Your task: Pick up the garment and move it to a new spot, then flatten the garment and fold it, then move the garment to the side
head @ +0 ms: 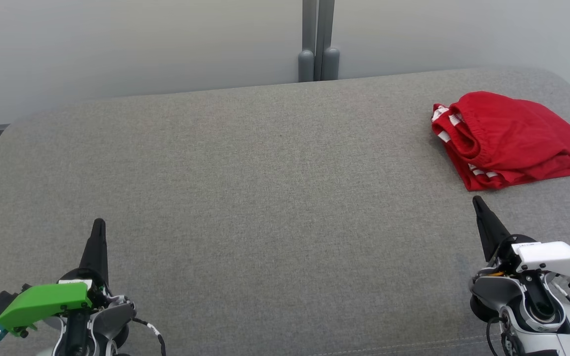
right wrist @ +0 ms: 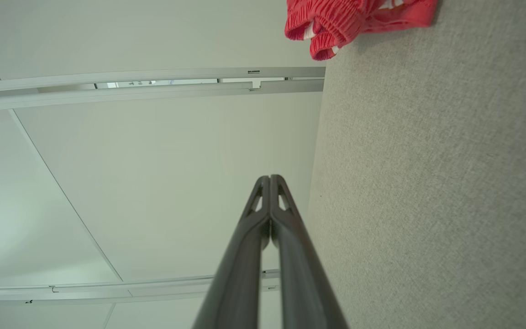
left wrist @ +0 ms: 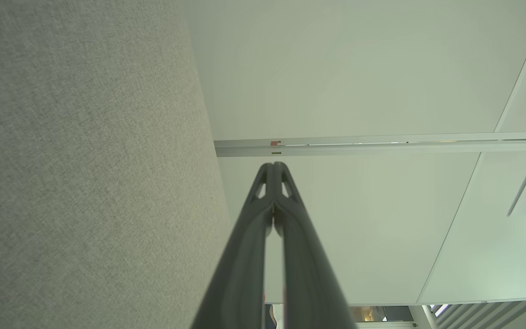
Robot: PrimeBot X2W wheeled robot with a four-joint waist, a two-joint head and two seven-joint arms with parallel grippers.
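Red shorts (head: 510, 138): one, folded, lying just ahead of right gripper (head: 477, 201), apart from it
Grippers: two; left gripper (head: 99, 223) and right, fingers pressed together, empty
Surface: grey fabric cushion (head: 265, 188)
Room: pale wall panels (head: 141, 44)

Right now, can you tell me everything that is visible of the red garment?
The red garment looks like thin, soft cloth, with a gathered elastic waistband and white stripes along one edge. It lies loosely folded in a low, wrinkled heap at the far right of the grey fabric surface. Only that surface touches it; the right gripper is shut and apart from it, nearer the robot.
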